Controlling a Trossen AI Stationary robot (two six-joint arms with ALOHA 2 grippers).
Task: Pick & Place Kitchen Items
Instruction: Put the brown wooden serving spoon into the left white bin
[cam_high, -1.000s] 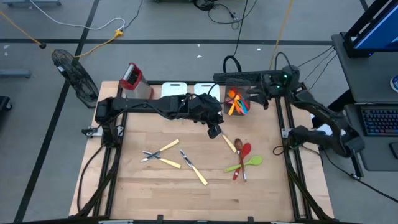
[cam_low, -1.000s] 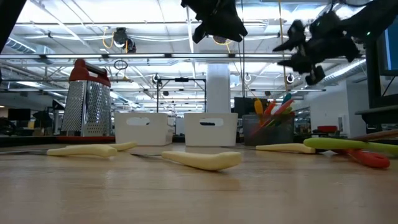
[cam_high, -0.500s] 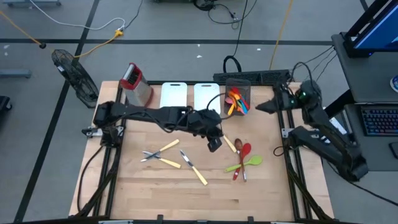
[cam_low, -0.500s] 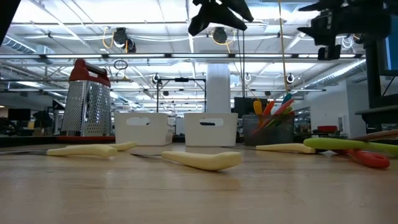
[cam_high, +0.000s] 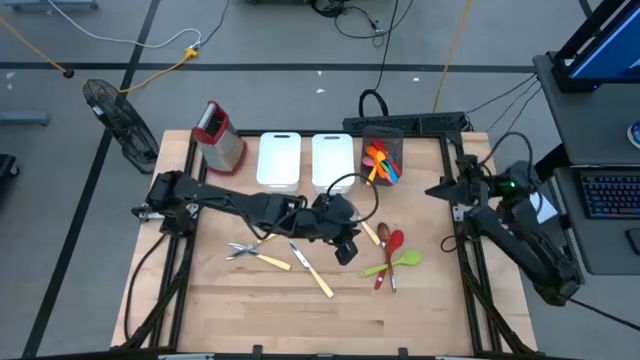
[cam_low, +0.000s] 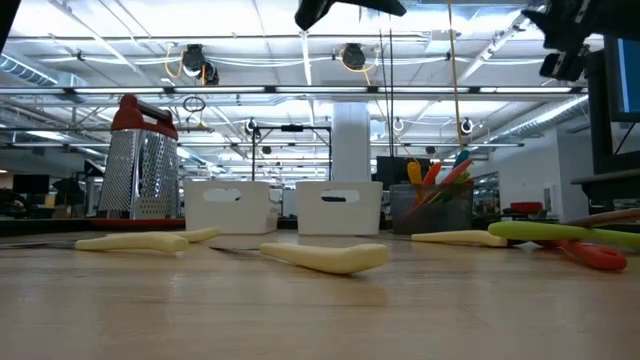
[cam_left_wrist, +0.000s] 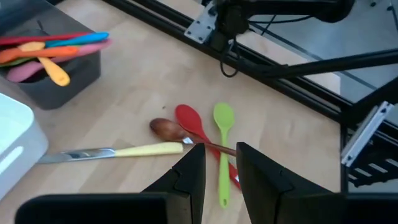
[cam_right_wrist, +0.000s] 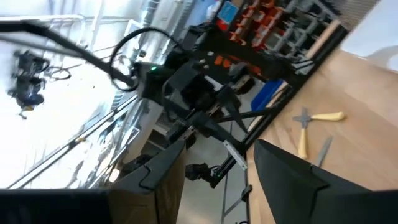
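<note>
High view: your left gripper (cam_high: 347, 247) hovers mid-table beside the red spoon (cam_high: 394, 243) and green spoon (cam_high: 398, 262); right gripper (cam_high: 440, 189) sits at the table's right edge.

Left wrist view: fingers narrowly apart, empty, above the wooden spoon (cam_left_wrist: 169, 129).

Right wrist view: fingers spread, empty.

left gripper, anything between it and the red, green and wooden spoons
A yellow-handled knife. The left gripper, fingers slightly apart, hangs above the table just beside the red spoon, green spoon and wooden spoon, with the knife on the table between.
</note>
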